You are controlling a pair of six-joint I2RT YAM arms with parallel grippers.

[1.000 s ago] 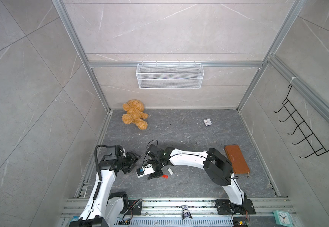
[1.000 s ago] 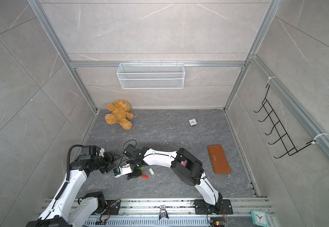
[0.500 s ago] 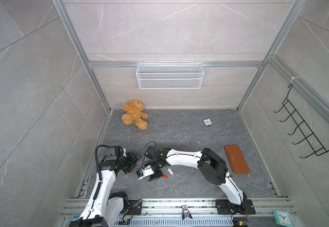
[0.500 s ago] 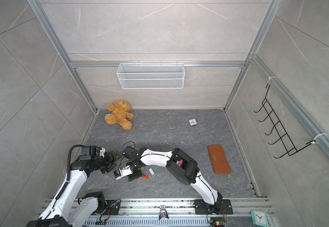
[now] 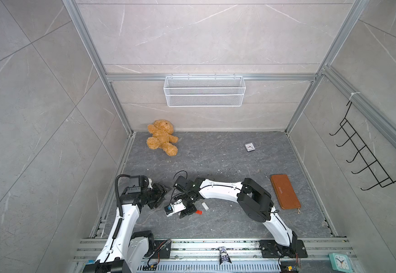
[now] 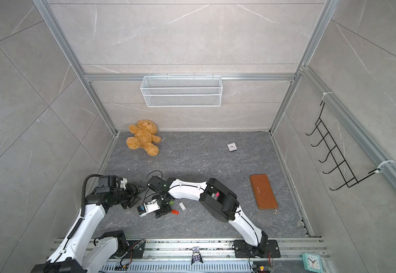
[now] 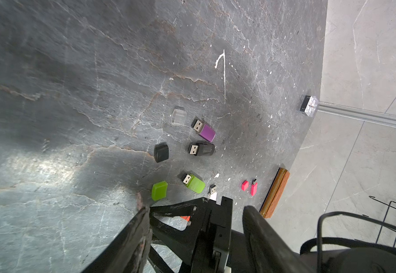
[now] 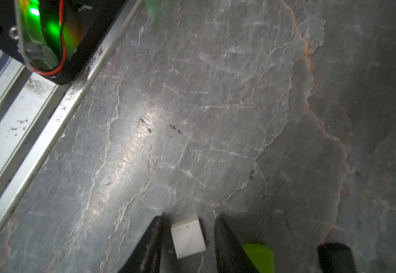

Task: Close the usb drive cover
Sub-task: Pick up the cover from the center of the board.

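Note:
In the right wrist view a small white usb drive cover [image 8: 187, 236] lies flat on the grey floor between the fingers of my right gripper [image 8: 188, 219], which is open with a gap on each side. The white usb drive [image 7: 213, 192] lies just beyond that gripper, its metal plug bare. Purple [image 7: 206, 130], black [image 7: 201, 149] and green [image 7: 193, 183] drives lie uncapped, with clear [image 7: 178, 116], black [image 7: 161, 152] and green [image 7: 159, 190] caps beside them. My left gripper [image 7: 195, 209] is open and empty, hovering left of the right gripper [image 5: 187, 211].
A pink drive and cap [image 7: 249, 186] lie near a brown wallet [image 5: 285, 195]. A teddy bear [image 5: 161, 140] and a small clock [image 5: 249, 147] sit toward the back. The metal front rail [image 8: 38, 132] runs close to the right gripper. A wire basket [image 5: 204, 91] hangs on the back wall.
The right arm's elbow has swung a little to the left while its gripper stays low over the same spot. The left arm has not moved.

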